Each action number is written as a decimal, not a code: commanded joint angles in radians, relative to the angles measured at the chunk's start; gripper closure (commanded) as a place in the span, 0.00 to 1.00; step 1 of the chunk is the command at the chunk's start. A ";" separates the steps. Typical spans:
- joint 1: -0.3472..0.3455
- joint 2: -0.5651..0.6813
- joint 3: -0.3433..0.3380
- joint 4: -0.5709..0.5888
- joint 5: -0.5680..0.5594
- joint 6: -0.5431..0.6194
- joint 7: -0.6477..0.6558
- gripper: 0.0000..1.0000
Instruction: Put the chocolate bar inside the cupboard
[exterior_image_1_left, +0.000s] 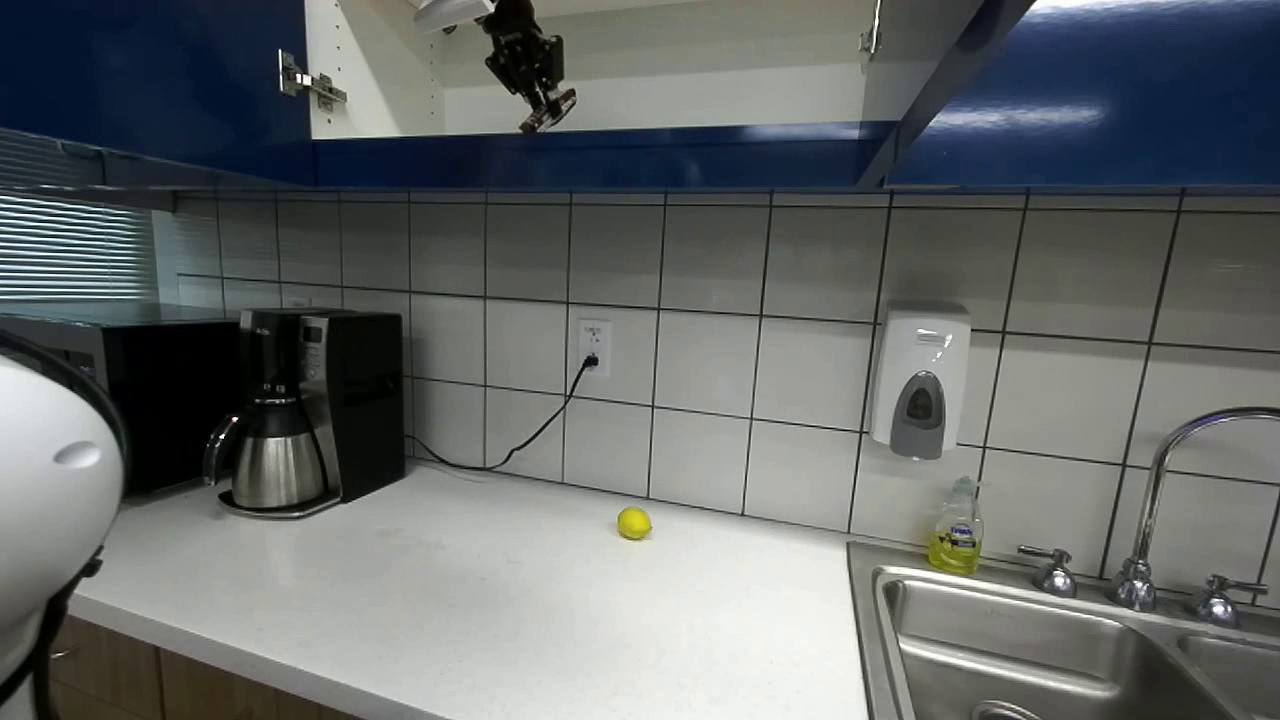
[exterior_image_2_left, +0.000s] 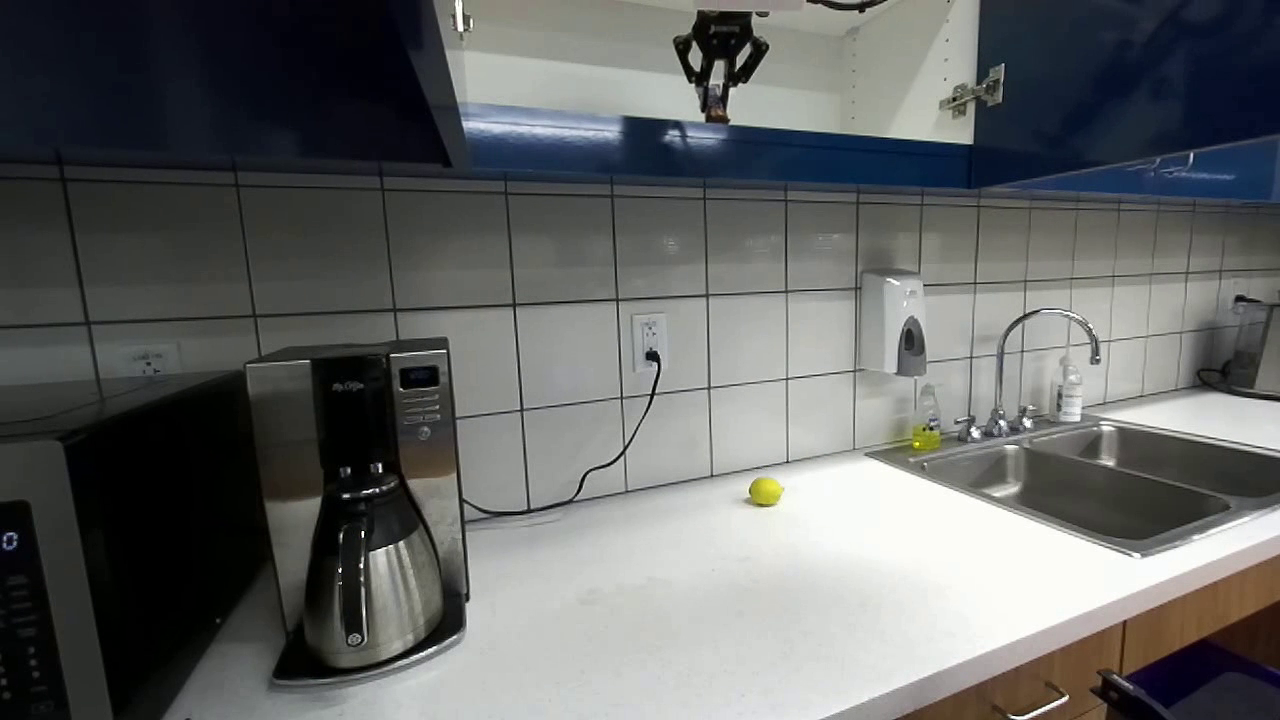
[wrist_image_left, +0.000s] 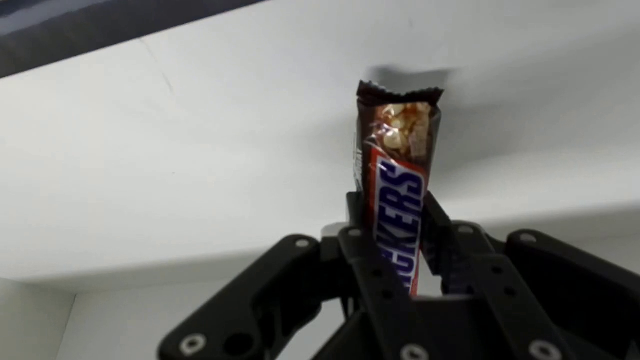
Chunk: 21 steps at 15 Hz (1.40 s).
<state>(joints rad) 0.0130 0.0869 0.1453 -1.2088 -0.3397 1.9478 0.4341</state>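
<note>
Tool (exterior_image_1_left: 549, 112) first: in an exterior view it hangs fingers-down, a little aslant, in the opening of the cupboard (exterior_image_1_left: 700, 85), its tips about level with the top of the blue front lip (exterior_image_1_left: 650, 158). Depth is hard to judge there, so I would not pick my release point from it.

In an exterior view I see the tool (exterior_image_2_left: 714, 98) square on, high above the bench (exterior_image_2_left: 650, 600), fingers tight about something brownish whose lower end sits right at the line of that lip. Catching the lip is my main worry.

The wrist view I trust more. There, the fingers are clamped on both sides of the chocolate bar (wrist_image_left: 397, 185), its free end poking out past the tips, over the cupboard's white floor and behind the dark lip. A shadow lies nearby; whether that end touches the floor, I cannot tell. I'd go a little deeper toward the back, ease down until the end bears, tilt so it falls inward, then part the fingers gently and lift away. The bar looks glossy and undamaged: dark brown wrapper, zigzag crimped end, nuts and caramel pictured, blue capitals on white edged in red, the word's start hidden by a finger.
</note>
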 joint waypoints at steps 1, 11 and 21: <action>0.013 0.068 0.003 0.106 -0.026 -0.056 0.024 0.93; 0.015 0.159 -0.003 0.227 -0.020 -0.127 0.020 0.40; 0.011 0.126 0.002 0.189 0.001 -0.108 0.018 0.00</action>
<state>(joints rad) 0.0187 0.2342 0.1452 -1.0110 -0.3396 1.8543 0.4341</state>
